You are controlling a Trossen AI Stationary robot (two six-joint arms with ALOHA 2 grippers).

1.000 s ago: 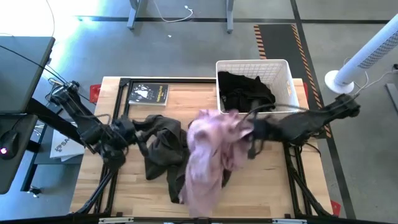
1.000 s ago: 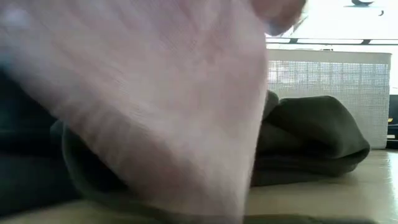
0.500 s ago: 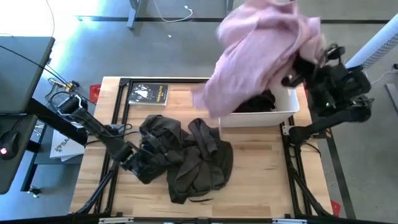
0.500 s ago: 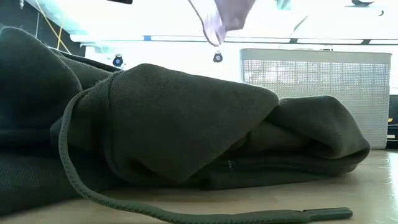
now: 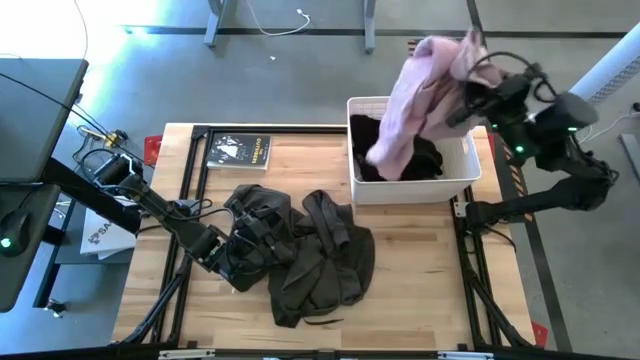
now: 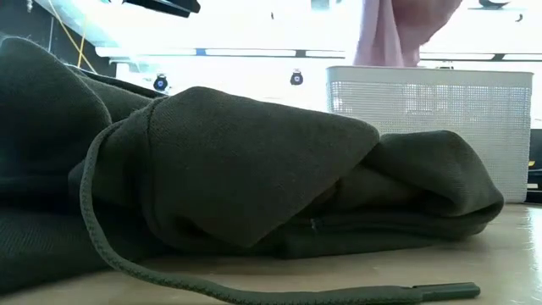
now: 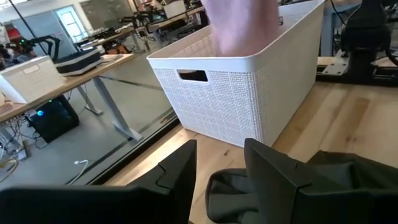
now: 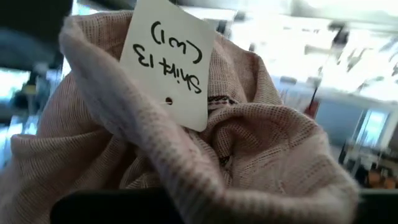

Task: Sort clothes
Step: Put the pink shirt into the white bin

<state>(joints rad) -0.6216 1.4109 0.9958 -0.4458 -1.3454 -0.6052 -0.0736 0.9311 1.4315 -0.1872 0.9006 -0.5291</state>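
My right gripper (image 5: 468,98) is shut on a pale pink shirt (image 5: 415,100), held high over the white lattice basket (image 5: 466,181). The shirt also shows in the low view (image 6: 398,34) and carries a paper tag (image 8: 168,62). Black clothes (image 5: 425,160) lie in the basket. A dark grey-olive garment (image 5: 305,255) lies heaped on the table's middle, its drawstring (image 6: 254,293) trailing on the wood. My left gripper (image 5: 225,252) is above that garment's left edge, part open. My left gripper has nothing between its two fingers, coming level from the table's left. The garment lies on the table, slack. My right gripper holds the pink shirt by a bunched part near the tag (image 8: 205,143); the cloth hides the fingers. The shirt hangs below and to the left, its lower end (image 5: 383,150) inside the basket.
A small dark booklet (image 5: 240,151) lies at the table's far left. The basket stands at the far right corner, seen also in the left wrist view (image 7: 236,93). A white fan (image 5: 590,85) stands beyond the right edge. Bare wood lies along the near right.
My right gripper has lifted the pink shirt off the table's middle, swung it up and toward the far right, and now holds it over the basket with its lower end hanging in. My left gripper has gone toward the table's middle, over the olive garment's left edge.
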